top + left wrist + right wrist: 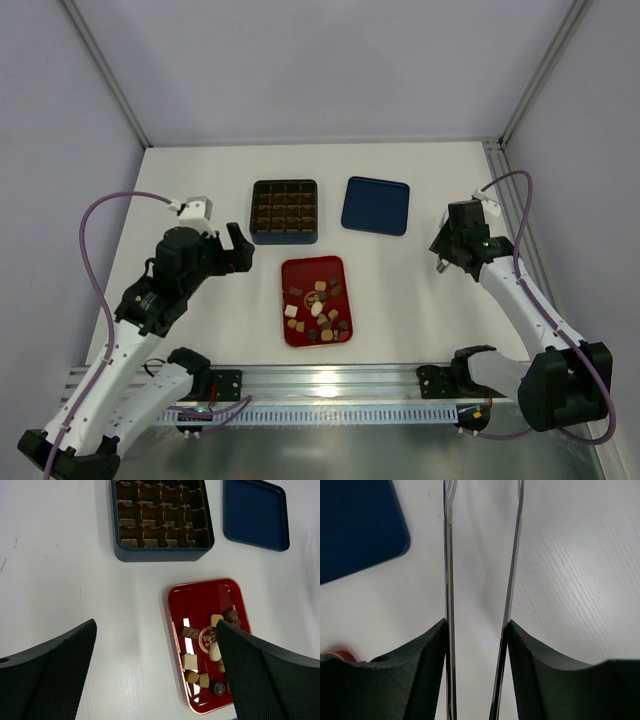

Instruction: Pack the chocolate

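Observation:
The chocolates (318,310) are several small brown, tan and cream pieces lying in the near half of a red tray (312,263). In the left wrist view the chocolates (215,650) are partly hidden behind my right finger. My left gripper (232,250) is open and empty, held above bare table just left of the tray (200,592). My right gripper (447,255) is far right of the tray and holding thin metal tweezers (449,555). The two tweezer blades stand apart, with nothing between them, over bare table.
A dark blue box with an empty brown grid insert (285,211) stands behind the tray; it also shows in the left wrist view (160,555). Its flat blue lid (376,205) lies to the right and shows in both wrist views (256,512) (355,525).

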Available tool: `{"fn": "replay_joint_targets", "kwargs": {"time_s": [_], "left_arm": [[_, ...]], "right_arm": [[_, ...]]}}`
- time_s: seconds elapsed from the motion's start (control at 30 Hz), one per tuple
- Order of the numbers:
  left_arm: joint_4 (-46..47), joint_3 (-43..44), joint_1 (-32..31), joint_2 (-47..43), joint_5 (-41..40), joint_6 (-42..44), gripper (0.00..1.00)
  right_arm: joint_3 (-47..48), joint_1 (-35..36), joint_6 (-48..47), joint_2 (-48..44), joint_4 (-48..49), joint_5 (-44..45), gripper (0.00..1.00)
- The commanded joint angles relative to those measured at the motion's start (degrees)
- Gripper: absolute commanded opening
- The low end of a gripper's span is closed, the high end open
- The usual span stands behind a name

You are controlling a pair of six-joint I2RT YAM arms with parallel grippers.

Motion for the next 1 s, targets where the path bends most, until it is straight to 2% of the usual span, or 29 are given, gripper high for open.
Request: {"fn": "replay_joint_targets", "kwargs": {"time_s": [0.0,0.3,0.7,0.97], "left_arm": [[0.4,1.81,-0.14,0.29,0.05,0.41,1.0],[0.4,1.81,-0.14,0.73,-0.03,0.49,1.0],[0.4,1.89,-0.14,1.96,0.05,0.49,1.0],[0.4,1.9,-0.14,2.4,-0.03,0.32,1.0]], "right_arm": [[0.46,0.15,-2.81,-3.49,-2.03,-3.49,0.52],[2.91,4.18,-4.31,-7.62,-6.24,-8.42,0.49],[9.68,25.17,-0.45,-7.27,-11.87,-8.25,0.45],[15.91,39.51,2.37,-1.56,-13.63,-4.91,0.41]]}}
